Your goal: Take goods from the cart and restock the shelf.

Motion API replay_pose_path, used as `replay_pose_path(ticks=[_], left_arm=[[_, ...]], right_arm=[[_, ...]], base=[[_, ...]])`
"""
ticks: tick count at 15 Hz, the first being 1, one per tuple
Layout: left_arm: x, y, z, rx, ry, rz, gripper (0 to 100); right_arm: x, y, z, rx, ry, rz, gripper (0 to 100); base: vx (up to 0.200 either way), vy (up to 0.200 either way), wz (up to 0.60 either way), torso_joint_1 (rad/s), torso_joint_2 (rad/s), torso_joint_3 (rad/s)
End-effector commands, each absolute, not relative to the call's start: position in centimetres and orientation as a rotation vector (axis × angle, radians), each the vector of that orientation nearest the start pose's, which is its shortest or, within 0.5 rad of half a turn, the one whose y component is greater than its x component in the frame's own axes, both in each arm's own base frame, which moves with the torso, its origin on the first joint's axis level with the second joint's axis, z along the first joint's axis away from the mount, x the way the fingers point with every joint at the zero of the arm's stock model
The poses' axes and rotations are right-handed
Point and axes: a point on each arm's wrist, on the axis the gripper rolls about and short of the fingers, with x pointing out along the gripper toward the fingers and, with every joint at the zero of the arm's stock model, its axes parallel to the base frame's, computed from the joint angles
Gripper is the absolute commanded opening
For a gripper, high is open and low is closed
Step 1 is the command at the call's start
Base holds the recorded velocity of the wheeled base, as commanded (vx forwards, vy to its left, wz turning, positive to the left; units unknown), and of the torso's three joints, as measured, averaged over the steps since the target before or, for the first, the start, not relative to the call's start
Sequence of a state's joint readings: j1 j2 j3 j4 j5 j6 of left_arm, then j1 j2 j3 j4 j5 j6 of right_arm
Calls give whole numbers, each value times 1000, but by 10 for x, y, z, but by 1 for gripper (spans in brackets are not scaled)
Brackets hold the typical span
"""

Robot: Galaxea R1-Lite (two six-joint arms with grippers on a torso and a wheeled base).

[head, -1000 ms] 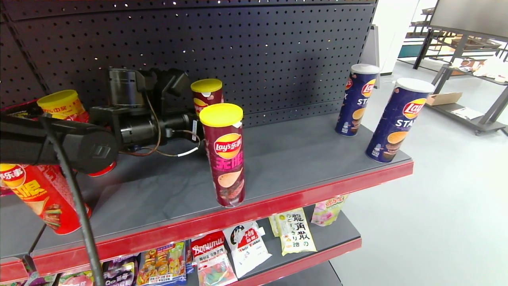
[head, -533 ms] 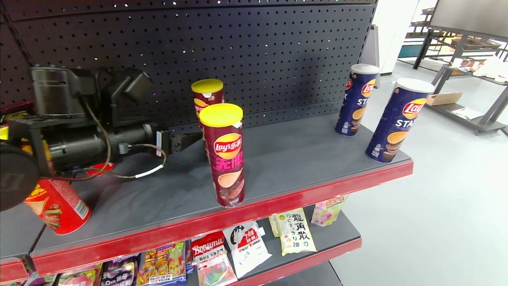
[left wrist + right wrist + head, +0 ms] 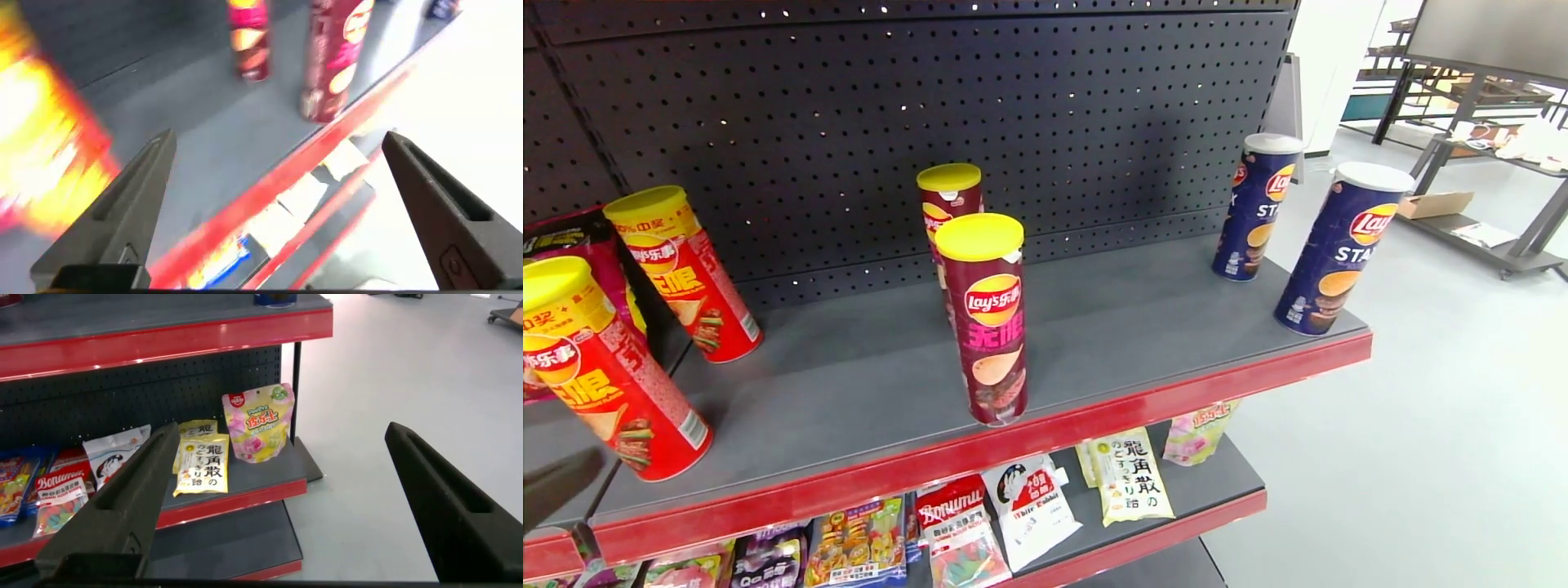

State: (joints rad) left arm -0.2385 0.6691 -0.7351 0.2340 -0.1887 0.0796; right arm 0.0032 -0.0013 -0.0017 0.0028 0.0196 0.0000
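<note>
Two maroon chip cans with yellow lids stand on the grey shelf, one at the front edge and one behind it. Two red cans stand at the left and two blue cans at the right. My left gripper is open and empty, held off the shelf's front edge at the left. From there it looks toward the maroon cans and a blurred red can. My right gripper is open and empty, down by the lower shelf.
Snack bags line the lower shelf, among them a yellow bag and a pink-green bag. A dark pegboard backs the shelf. Bare shelf lies between the maroon and blue cans. Open floor and metal racks are to the right.
My left arm has pulled back leftward off the shelf and almost out of the head view, uncovering the red cans. All the cans stand where they were.
</note>
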Motion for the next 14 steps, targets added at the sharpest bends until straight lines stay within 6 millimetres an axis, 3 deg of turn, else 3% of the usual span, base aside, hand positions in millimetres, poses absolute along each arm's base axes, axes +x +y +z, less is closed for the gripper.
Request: replay_pose_path(ticks=[1, 4, 9, 14], left_arm=[[-36, 7, 205, 33, 45, -283, 100], [-46, 10, 161, 39, 81, -210, 100], [-47, 10, 151, 14, 143, -133, 100], [-46, 10, 150, 20, 146, -124, 100]], right_arm=[[-23, 0, 76, 0, 2, 23, 100], [-23, 0, 76, 0, 2, 23, 100], [-23, 0, 76, -6, 1, 28, 100], [-23, 1, 76, -6, 1, 29, 100]], base=[[0, 0, 0, 0, 0, 0], [0, 0, 0, 0, 0, 0], [0, 0, 0, 0, 0, 0], [0, 0, 600, 3, 1, 0]])
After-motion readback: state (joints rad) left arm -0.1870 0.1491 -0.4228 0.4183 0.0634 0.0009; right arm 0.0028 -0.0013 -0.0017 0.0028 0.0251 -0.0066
